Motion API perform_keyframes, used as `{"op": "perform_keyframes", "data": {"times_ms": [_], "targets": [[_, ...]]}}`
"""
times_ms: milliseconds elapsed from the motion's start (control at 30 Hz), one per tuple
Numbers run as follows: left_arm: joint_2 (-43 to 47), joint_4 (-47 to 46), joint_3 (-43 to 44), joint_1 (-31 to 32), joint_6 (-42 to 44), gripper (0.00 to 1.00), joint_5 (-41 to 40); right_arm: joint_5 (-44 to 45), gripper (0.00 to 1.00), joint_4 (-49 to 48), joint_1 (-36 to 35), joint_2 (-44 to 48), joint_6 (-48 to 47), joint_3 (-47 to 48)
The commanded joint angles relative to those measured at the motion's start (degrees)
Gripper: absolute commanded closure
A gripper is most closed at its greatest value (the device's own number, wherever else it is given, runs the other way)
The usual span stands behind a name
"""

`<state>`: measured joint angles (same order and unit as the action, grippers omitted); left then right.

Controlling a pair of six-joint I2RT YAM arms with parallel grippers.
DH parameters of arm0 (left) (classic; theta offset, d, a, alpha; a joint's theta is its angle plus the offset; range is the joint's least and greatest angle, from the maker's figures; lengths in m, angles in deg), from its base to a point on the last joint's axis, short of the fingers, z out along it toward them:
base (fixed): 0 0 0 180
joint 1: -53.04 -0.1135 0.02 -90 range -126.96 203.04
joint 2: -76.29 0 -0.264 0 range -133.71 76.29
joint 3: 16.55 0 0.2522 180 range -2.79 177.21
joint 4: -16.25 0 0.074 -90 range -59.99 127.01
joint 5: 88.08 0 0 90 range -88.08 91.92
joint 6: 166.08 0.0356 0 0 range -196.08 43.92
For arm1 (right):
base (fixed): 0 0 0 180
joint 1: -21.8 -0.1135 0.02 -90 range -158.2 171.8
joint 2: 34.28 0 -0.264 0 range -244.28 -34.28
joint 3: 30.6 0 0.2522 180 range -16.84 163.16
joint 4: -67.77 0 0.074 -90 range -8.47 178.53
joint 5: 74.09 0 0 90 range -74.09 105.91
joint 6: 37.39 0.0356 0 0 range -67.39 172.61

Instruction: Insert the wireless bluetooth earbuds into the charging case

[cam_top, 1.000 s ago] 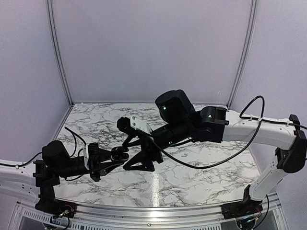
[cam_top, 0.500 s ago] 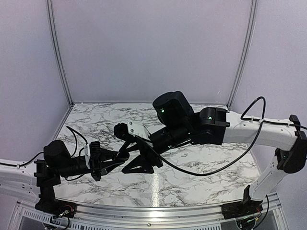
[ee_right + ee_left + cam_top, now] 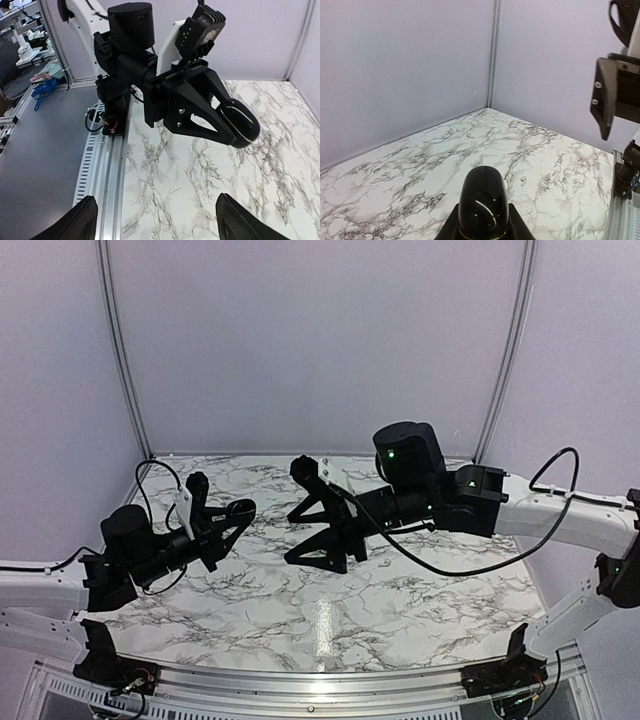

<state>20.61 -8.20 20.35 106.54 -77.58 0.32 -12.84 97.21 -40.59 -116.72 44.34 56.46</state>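
We see the left tool (image 3: 238, 512) lifted above the white marble surface with grey veins (image 3: 400, 610). It is clenched on a shiny black rounded case (image 3: 240, 122), shaped like a smooth pebble. We think this is the charging case. A thin line runs across it, so it looks closed to us.

The right tool (image 3: 157, 215) is spread wide with nothing in it. It faces the case from a little way off and does not touch it.

We cannot find any earbuds. They may already be inside the case, and then the job is almost done. If they are not inside, the lid has to be opened first. Then the empty right tool must pick up one bud and set it gently in its hollow while the left tool holds the case steady. The buds are tiny, so that grip would need great care.

The top view shows both arms and how far apart they are, and the case can be made out there, at the tips of the left tool. The right wrist view shows the front of the case and its thin line. Only the left wrist view shows two tiny pale bits (image 3: 522, 180) (image 3: 470, 134) lying on the surface, far from each other. We cannot tell what they are.
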Motion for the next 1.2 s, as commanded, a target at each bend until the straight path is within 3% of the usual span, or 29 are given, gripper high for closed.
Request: {"op": "perform_keyframes", "data": {"times_ms": [0,267,567,967,1167], "targets": [[-3.94,1.48,3.88,-5.48,-10.65,1.00,-1.90,2.69,0.18,-8.05,2.60,2.96,4.57,-2.82],[-15.02,8.21,12.32,-17.83,-21.96,1.00,1.33,6.84,0.14,-14.52,6.50,6.71,7.98,-11.48],[-30.95,16.63,23.33,-29.26,-27.22,1.00,11.20,9.64,0.13,-19.62,10.02,9.87,11.79,-18.69],[-49.50,22.95,35.48,-34.54,-30.76,0.94,21.76,10.05,0.12,-20.87,10.40,10.88,13.19,-21.88],[-54.48,25.34,38.64,-34.91,-30.68,0.91,22.01,10.02,0.12,-21.02,10.72,10.58,13.37,-22.16]]}}
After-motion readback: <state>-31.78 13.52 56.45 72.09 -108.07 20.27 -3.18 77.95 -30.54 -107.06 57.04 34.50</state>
